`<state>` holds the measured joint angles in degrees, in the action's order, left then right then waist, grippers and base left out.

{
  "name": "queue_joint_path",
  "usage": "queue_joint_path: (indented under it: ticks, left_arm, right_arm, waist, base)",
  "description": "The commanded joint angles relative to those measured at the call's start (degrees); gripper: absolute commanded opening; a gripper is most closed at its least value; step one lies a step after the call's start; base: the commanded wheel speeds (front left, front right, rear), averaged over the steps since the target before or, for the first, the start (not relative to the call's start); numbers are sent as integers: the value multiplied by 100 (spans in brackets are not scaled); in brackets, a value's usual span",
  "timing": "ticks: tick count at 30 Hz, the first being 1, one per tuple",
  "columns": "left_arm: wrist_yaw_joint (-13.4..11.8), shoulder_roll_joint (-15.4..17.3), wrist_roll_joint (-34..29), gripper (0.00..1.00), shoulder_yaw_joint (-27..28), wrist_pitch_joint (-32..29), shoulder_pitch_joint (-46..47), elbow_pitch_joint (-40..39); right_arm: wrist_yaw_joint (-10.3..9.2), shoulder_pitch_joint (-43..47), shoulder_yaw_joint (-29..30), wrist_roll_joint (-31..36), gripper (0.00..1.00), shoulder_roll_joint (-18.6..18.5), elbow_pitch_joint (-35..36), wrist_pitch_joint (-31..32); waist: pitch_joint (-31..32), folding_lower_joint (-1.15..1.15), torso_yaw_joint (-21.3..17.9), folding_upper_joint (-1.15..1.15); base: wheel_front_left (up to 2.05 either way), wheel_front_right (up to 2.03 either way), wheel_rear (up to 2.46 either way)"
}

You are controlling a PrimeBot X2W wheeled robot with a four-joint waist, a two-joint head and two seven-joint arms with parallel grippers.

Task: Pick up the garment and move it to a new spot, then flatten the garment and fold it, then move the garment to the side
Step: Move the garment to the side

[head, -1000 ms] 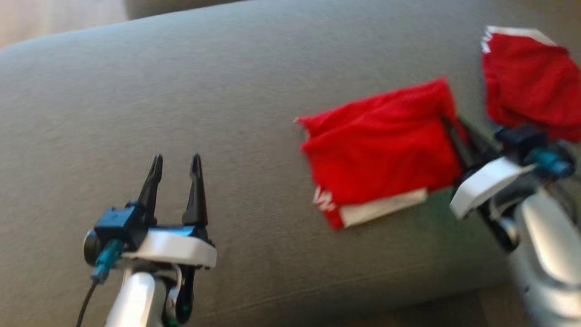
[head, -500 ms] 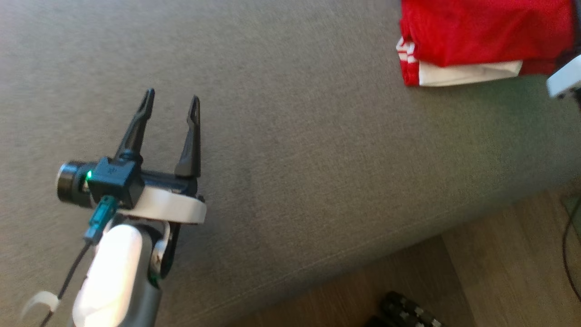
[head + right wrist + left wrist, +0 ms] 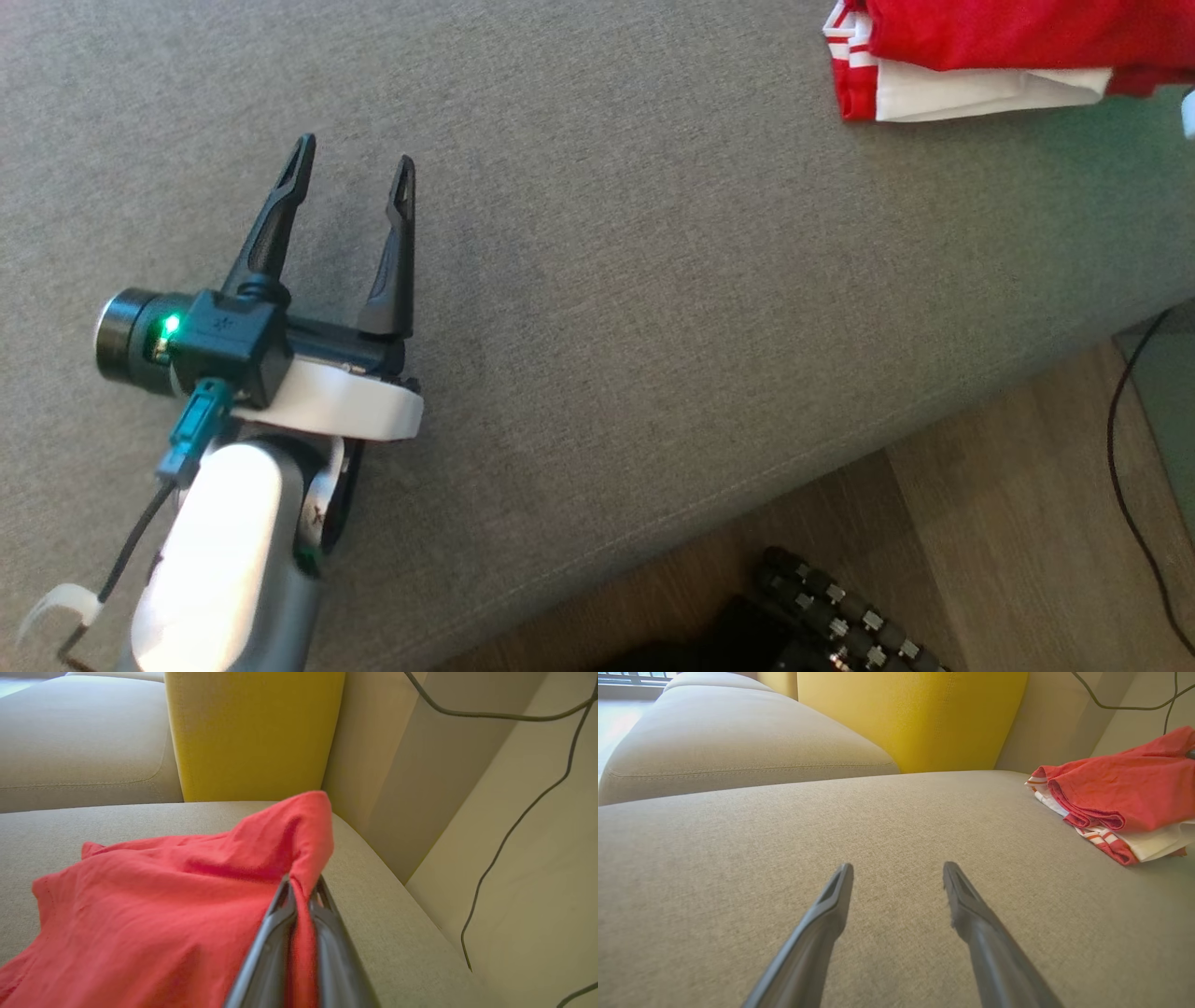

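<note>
Head view: garment long axis left-right, seemingly; right wrist view: gripper jaws pinching edge.

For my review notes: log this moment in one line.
left hand: open, over sofa | right hand: shut on garment | garment: folded, on sofa

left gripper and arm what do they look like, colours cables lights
The left gripper has two long, tapering black fingers with slotted tips, on a white collar. Beside it sits a black round camera with a green light; a teal plug feeds a black cable. The forearm is glossy white.
</note>
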<state>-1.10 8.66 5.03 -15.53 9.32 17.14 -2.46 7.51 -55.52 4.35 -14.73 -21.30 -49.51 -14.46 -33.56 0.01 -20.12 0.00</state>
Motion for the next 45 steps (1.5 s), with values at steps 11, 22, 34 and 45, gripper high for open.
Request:
queue_joint_path:
  ticks: [11, 22, 34, 45]
  left_arm:
    - [-57, -135, 185, 100, 61, 264, 87, 119]
    - [-218, -473, 718, 100, 253, 563, -232, 357]
    - [-305, -573, 1094, 100, 594, 567, -1044, 84]
    - [-163, -577, 1387, 100, 744, 567, -1645, 36]
  right_arm:
    - [-2, 63, 106, 193, 100, -196, 357, -53]
    - [-2, 1189, -722, 25, 100, 240, 2122, -53]
    - [-2, 2889, -568, 157, 100, 1022, 3120, -53]
    - [-2, 4195, -183, 806, 100, 1813, 3462, -53]
  waist:
    - [417, -1, 327, 0]
    - [1615, -1, 1314, 0]
    - [2619, -1, 2137, 0]
    - [3115, -1, 2279, 0]
  base:
    - [0, 0, 0]
    - [0, 0, 0]
    - [0, 0, 0]
    - [0, 0, 0]
